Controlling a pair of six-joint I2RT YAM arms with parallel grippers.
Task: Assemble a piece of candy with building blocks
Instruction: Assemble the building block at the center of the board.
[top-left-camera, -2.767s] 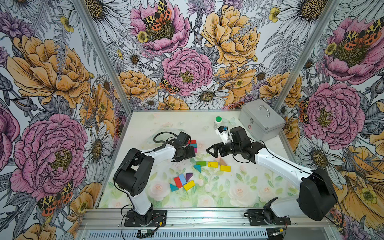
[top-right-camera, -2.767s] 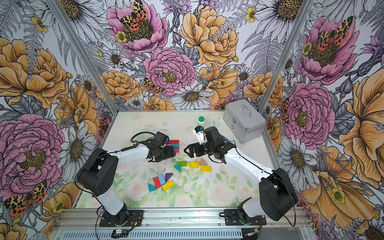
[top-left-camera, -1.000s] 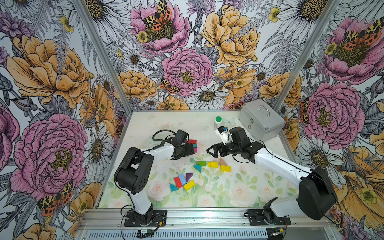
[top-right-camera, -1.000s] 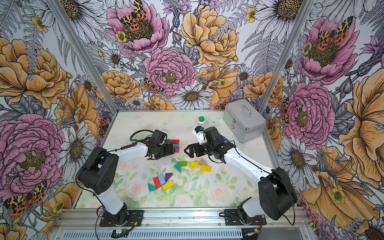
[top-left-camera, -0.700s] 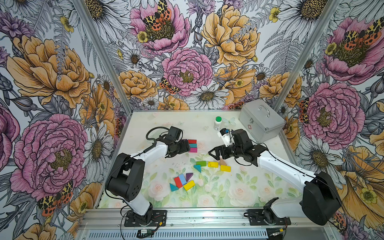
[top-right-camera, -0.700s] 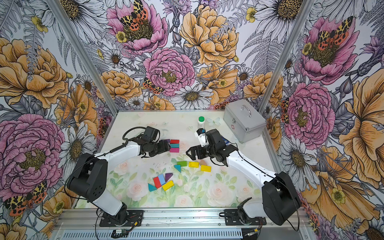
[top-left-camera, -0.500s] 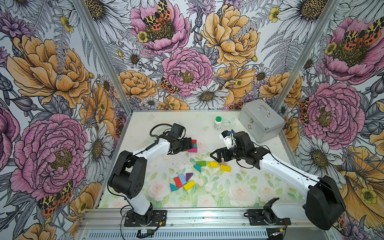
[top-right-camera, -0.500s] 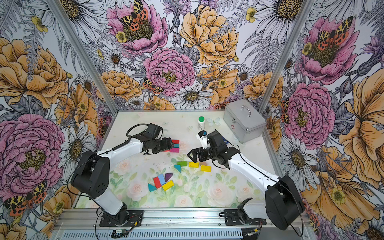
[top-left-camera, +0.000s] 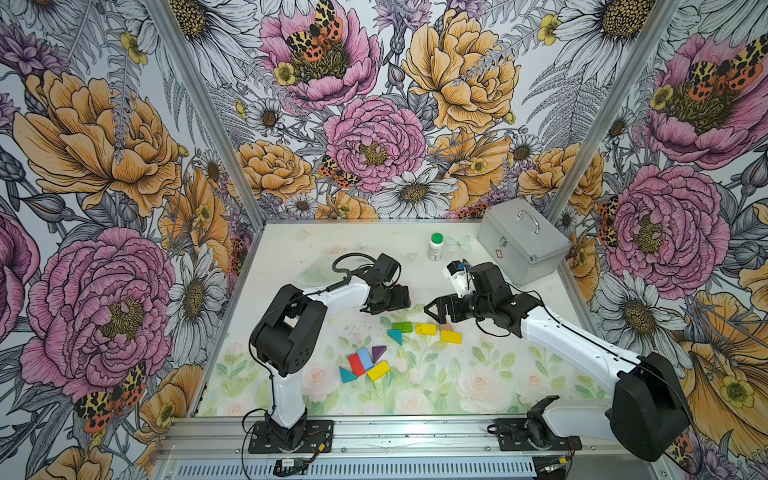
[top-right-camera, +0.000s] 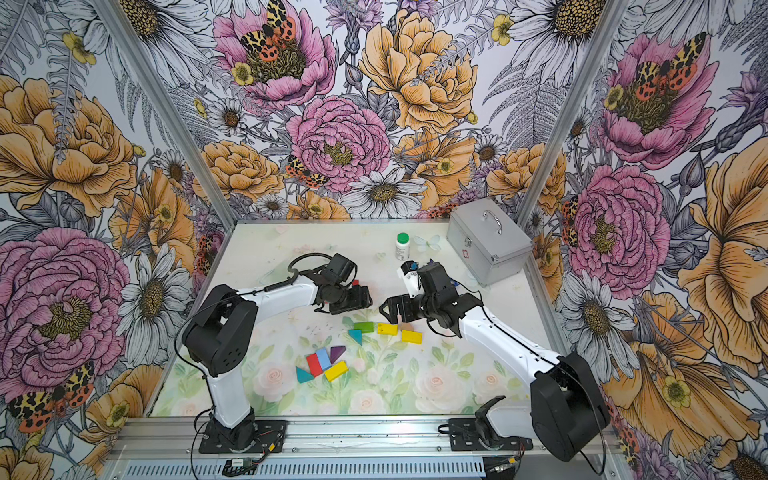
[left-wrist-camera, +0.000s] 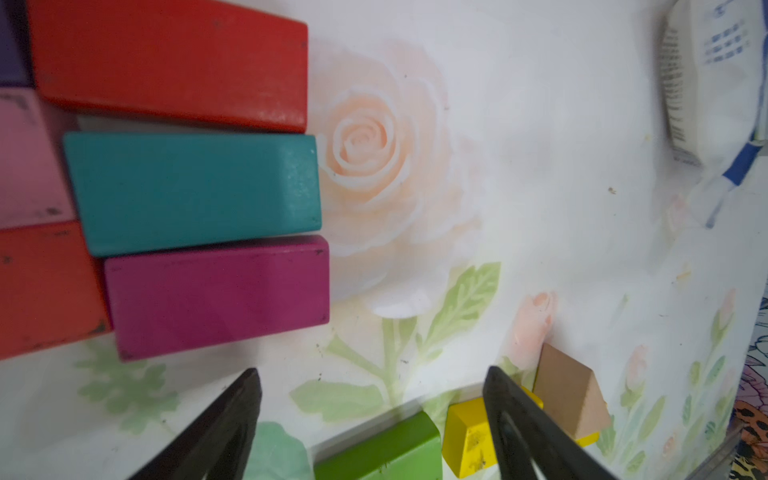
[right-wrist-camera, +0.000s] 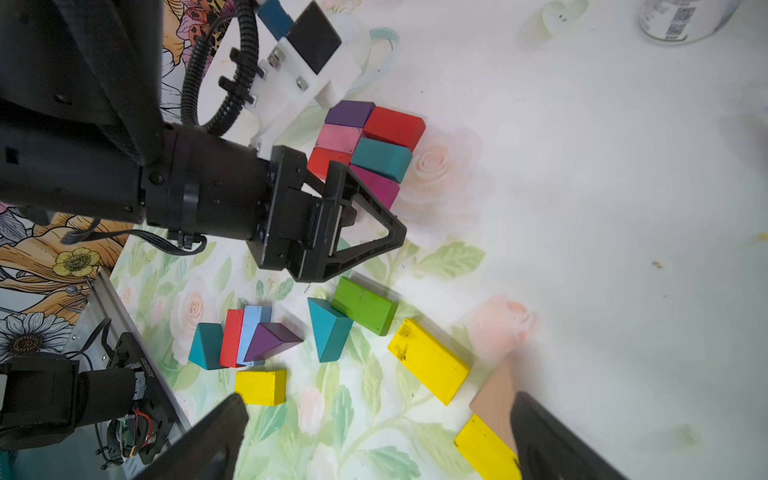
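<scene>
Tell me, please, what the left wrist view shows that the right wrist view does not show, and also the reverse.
Only the left wrist view shows the blue-and-white packet. Only the right wrist view shows the purple triangle, the light blue block and the base of the white bottle. Both show the red rectangle, the teal rectangle and the magenta rectangle lying side by side, plus the green block and the tan triangle.

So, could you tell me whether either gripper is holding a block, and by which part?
Nothing is held. The left gripper is open near the magenta block; the right gripper is open, with the tan triangle beside one finger.
</scene>
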